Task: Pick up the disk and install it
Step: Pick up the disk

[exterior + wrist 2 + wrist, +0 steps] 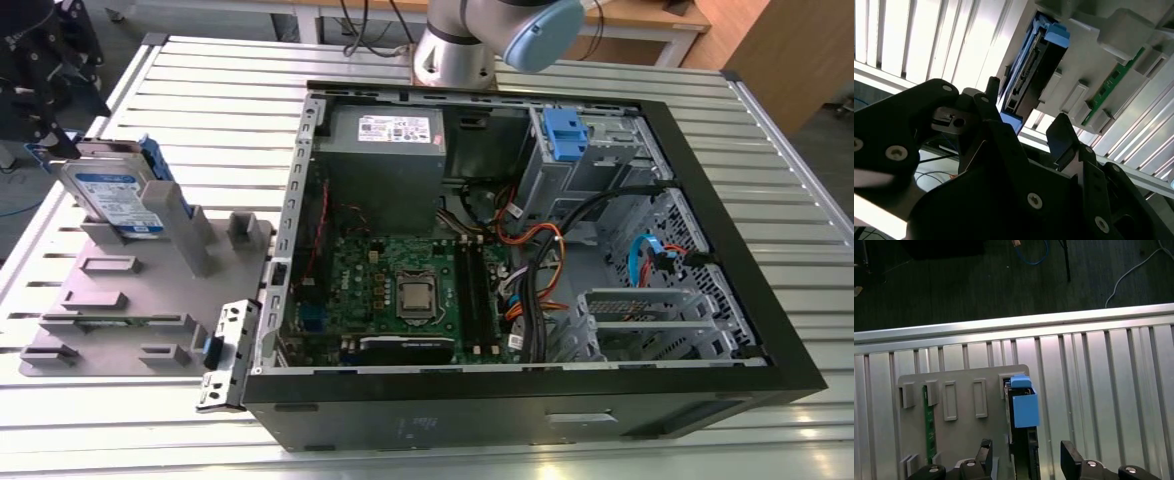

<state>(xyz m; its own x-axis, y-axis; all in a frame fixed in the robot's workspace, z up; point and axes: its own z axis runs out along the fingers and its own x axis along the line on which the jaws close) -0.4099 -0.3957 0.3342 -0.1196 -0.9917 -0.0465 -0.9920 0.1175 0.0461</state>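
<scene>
We find the disk (114,195) standing on edge in the holder block (134,300), which exposes both flat faces for grasping. Above the holder block, the pincer (1026,452) hangs open, straddling the disk.

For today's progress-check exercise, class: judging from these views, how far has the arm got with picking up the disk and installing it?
Done: the gripper straddles the disk, open, one finger on each side with gaps. In hand: nothing; the disk stands upright in the grey holder. Left: gripping, lifting and fitting it into the open computer case.
</scene>
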